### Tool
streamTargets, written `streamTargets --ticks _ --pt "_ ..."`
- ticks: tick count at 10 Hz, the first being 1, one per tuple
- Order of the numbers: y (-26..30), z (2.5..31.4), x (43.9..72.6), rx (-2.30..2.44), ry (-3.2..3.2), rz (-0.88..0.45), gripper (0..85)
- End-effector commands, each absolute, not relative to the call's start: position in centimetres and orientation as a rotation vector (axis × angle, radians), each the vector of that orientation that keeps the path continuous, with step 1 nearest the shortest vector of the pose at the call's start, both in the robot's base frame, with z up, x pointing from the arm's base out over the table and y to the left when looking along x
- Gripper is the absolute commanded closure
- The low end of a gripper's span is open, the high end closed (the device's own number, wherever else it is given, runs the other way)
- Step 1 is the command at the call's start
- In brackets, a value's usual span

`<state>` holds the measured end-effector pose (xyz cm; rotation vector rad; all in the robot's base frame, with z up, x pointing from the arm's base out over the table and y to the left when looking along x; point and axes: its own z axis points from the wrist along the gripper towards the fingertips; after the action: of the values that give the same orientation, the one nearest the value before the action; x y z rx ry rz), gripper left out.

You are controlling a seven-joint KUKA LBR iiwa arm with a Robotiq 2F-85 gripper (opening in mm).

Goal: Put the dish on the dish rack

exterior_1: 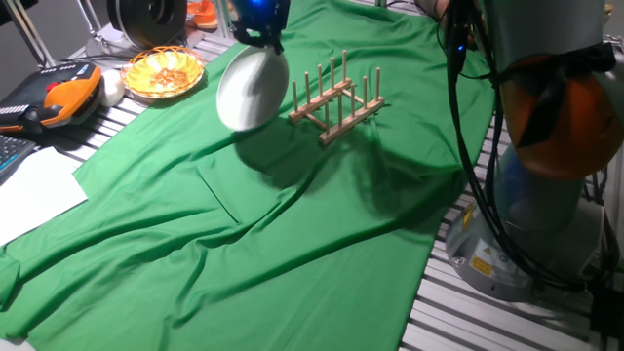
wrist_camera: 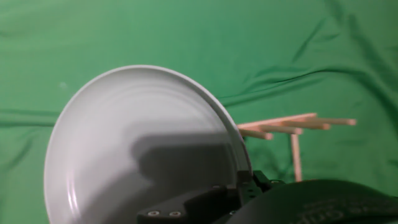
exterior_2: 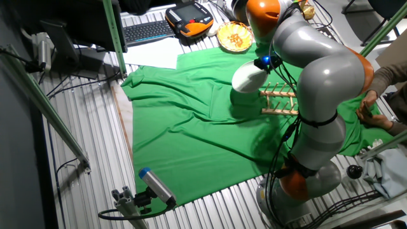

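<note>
One fixed view: white dish (exterior_1: 252, 90) held in the air, hanging nearly on edge from the gripper (exterior_1: 259, 37), fingers clamped on its upper rim. Just beside it, wooden dish rack (exterior_1: 336, 100) standing on the green cloth (exterior_1: 292, 234), pegs upright, apart from the plate. Shadow of the plate on the cloth below. Off the cloth, an orange-yellow woven basket (exterior_1: 163, 72) with food and an orange-and-black pendant (exterior_1: 60, 96).

The other fixed view: same plate (exterior_2: 248, 77) raised above the cloth (exterior_2: 191, 133), next to the near end of the rack (exterior_2: 280, 102), not touching. Gripper (exterior_2: 266, 62) plainly visible at the end of the grey and orange arm (exterior_2: 318, 76). Basket (exterior_2: 234, 35) and a keyboard (exterior_2: 145, 30) beyond the cloth.

Hand view: plate's face (wrist_camera: 143, 149) filling the lower left, rim gripped at the bottom edge. Rack pegs (wrist_camera: 292, 126) showing just past its right rim.
</note>
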<state>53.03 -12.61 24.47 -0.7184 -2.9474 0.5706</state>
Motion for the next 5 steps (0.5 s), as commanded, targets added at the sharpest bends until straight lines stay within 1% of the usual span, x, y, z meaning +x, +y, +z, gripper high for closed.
streamTargets --ticks 1,3,5 --pt "-13.1 25.0 52.9 -0.721 -2.941 0.596 85.0" --pt "-14.3 25.8 52.8 -0.707 -2.934 0.622 85.0" --pt "-13.5 26.0 53.0 -0.734 -2.923 0.583 85.0"
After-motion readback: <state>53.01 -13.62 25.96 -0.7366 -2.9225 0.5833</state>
